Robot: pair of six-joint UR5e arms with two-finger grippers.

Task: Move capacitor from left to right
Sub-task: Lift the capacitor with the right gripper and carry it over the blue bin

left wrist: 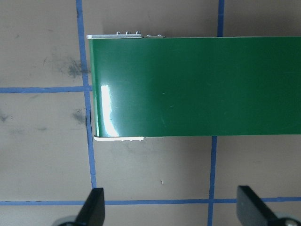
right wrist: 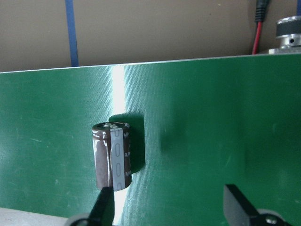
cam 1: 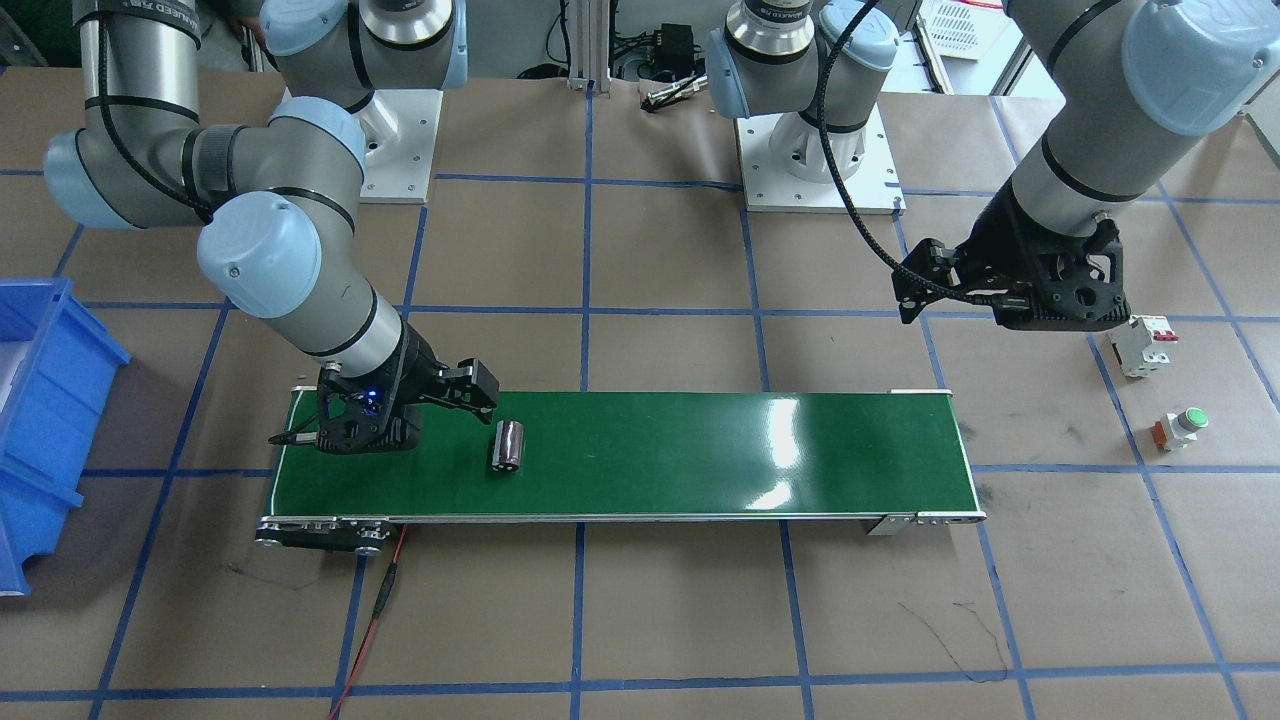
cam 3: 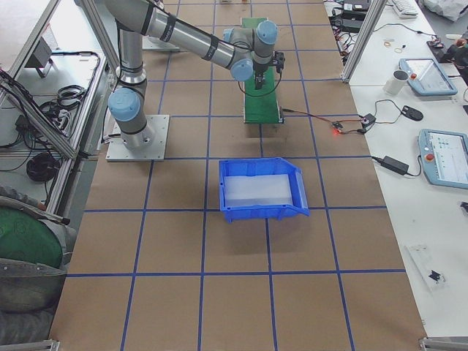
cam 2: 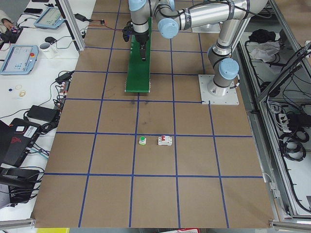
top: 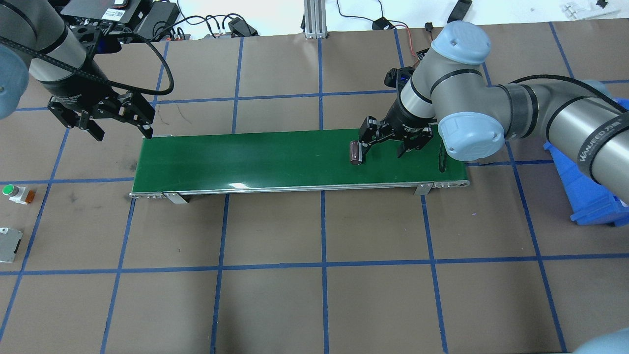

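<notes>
The capacitor (cam 1: 508, 446), a dark glossy cylinder with a silvery end, lies on its side on the green conveyor belt (cam 1: 700, 450), near the end on my right arm's side. It also shows in the overhead view (top: 356, 153). My right gripper (top: 382, 150) is open and low over the belt. In the right wrist view the capacitor (right wrist: 113, 155) lies just ahead of the left fingertip (right wrist: 104, 202), not between the fingers. My left gripper (top: 120, 130) is open and empty, above the table just off the belt's other end (left wrist: 141, 84).
A white circuit breaker (top: 9, 244) and a green-topped push button (top: 14, 192) lie on the table at my left. A blue bin (top: 585, 196) stands on my right, beyond the belt's end. A red cable (cam 1: 380, 600) runs from the belt's motor end.
</notes>
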